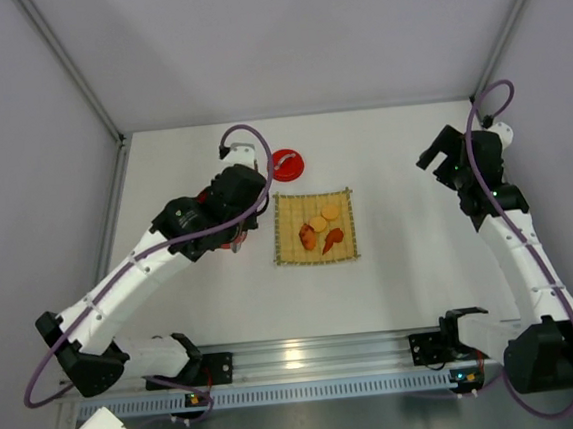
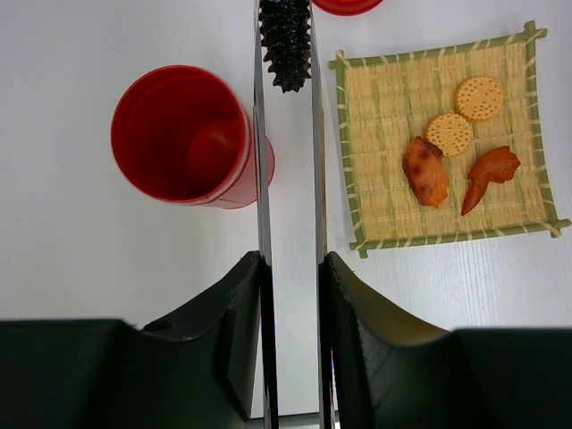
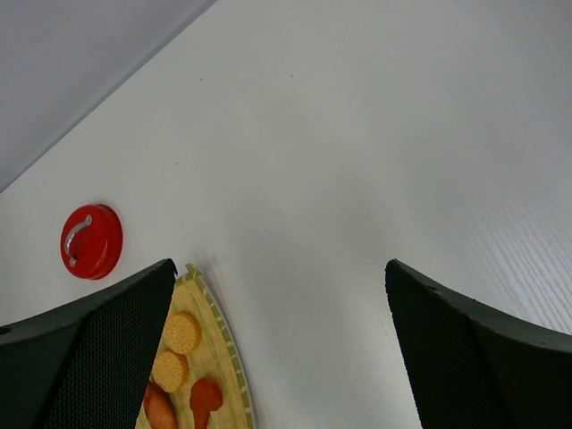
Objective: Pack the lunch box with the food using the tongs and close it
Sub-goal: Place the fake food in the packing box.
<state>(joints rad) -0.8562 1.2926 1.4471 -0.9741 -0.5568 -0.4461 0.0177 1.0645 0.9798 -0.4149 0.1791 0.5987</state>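
Observation:
My left gripper point(image 2: 290, 268) is shut on the tongs point(image 2: 264, 179), squeezing the two silver blades together. Their tips pinch a dark spiky piece of food point(image 2: 286, 40), which hangs between the lunch box and the mat. The lunch box point(image 2: 183, 134), a red cylinder, stands open and looks empty just left of the tongs. Its red lid point(image 1: 288, 164) with a pale handle lies behind the mat. On the bamboo mat point(image 2: 384, 214) lie two round orange-yellow slices point(image 2: 480, 98) and two reddish-brown chunks point(image 2: 425, 170). My right gripper point(image 3: 279, 264) hangs open over bare table at the far right.
The left arm point(image 1: 140, 262) stretches diagonally over the table's left half and covers the lunch box in the top view. The right arm point(image 1: 515, 245) stands along the right edge. Grey walls close in the table at the back and sides.

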